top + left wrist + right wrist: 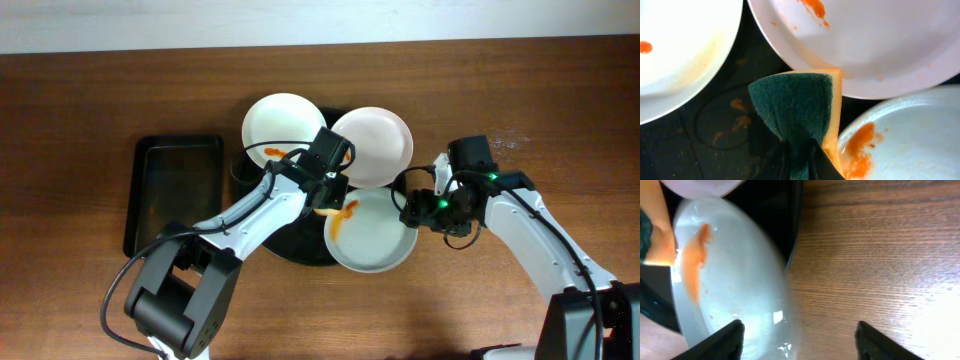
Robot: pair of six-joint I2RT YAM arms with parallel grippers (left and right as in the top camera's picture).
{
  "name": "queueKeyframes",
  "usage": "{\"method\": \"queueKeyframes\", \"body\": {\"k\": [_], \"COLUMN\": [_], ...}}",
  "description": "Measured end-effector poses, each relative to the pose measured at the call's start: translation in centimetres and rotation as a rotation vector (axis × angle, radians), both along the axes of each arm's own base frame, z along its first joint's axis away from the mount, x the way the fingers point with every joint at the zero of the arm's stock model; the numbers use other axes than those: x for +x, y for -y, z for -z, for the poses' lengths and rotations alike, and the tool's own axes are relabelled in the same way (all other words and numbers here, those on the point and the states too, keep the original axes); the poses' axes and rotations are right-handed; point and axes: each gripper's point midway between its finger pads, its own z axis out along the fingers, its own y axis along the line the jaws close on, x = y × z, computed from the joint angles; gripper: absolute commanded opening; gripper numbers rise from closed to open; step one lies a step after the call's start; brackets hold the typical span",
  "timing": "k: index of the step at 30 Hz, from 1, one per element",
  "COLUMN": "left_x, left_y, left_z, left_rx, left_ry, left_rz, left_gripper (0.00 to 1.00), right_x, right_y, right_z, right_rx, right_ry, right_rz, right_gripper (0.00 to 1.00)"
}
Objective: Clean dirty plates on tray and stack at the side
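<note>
Three white plates lie on the round black tray (300, 245). The far-left plate (280, 122) has a small orange spot. The far-right plate (375, 145) has a smear near its rim in the left wrist view (865, 45). The near plate (378, 240) has an orange smear at its left edge. My left gripper (325, 197) is shut on a green and orange sponge (800, 105), held over the tray between the three plates. My right gripper (415, 205) is open. The near plate's right rim (735, 290) lies between its fingers (797, 340).
A smaller rectangular black tray (175, 190) lies on the wooden table left of the round tray. The round tray's floor (725, 125) carries orange sauce stains. Bare wood (875, 255) lies right of the near plate.
</note>
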Motion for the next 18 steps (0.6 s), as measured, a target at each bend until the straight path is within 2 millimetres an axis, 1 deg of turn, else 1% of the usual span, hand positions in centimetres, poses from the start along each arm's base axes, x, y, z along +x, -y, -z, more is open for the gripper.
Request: {"method": "queueKeyframes", "body": {"k": [2,3,4,5,6,8,10,12,13,15,17,18], "left_x": [0.0,0.0,0.0,0.0,0.0,0.0,0.0,0.0,0.0,0.0,0.0,0.1], "left_y": [0.0,0.0,0.0,0.0,0.1,0.1,0.1,0.1,0.1,0.1,0.1,0.1], "left_z": [0.0,0.0,0.0,0.0,0.0,0.0,0.0,0.0,0.0,0.0,0.0,0.0], "left_rx": [-0.001,-0.001,-0.002,-0.002,-0.004,-0.004,-0.004,-0.005,-0.006,-0.006,-0.004,-0.004], "left_ry": [0.000,0.000,0.000,0.000,-0.001,-0.001,-0.001,0.000,0.000,0.000,0.000,0.002], "left_rz": [0.000,0.000,0.001,0.001,0.002,0.002,0.002,0.002,0.002,0.002,0.001,0.001], "left_gripper": [0.11,0.11,0.11,0.11,0.11,0.11,0.11,0.11,0.11,0.11,0.11,0.11], "right_x": [-0.2,-0.4,-0.7,-1.0,-1.4,-2.0,-2.5,-3.6,-3.7,-3.2,-3.2,-3.2], "right_y": [-0.7,-1.2,-2.0,-2.3,-2.6,-2.6,-2.5,-2.7,-3.2,-3.9,-4.4,-4.5], "right_z": [0.1,0.3,0.5,0.5,0.5,0.9,1.8,3.8,4.2,4.2,4.1,4.0], "right_rx": [0.017,0.024,0.032,0.033,0.035,0.036,0.040,0.068,0.100,0.157,0.192,0.204], "right_ry": [-0.009,-0.021,-0.038,-0.047,-0.067,-0.104,-0.120,-0.148,-0.145,-0.126,-0.137,-0.144], "right_rz": [-0.015,-0.021,-0.030,-0.033,-0.029,0.010,0.044,0.089,0.099,0.121,0.137,0.147], "right_gripper": [0.60,0.61,0.61,0.64,0.65,0.65,0.64,0.55,0.45,0.32,0.17,0.15]}}
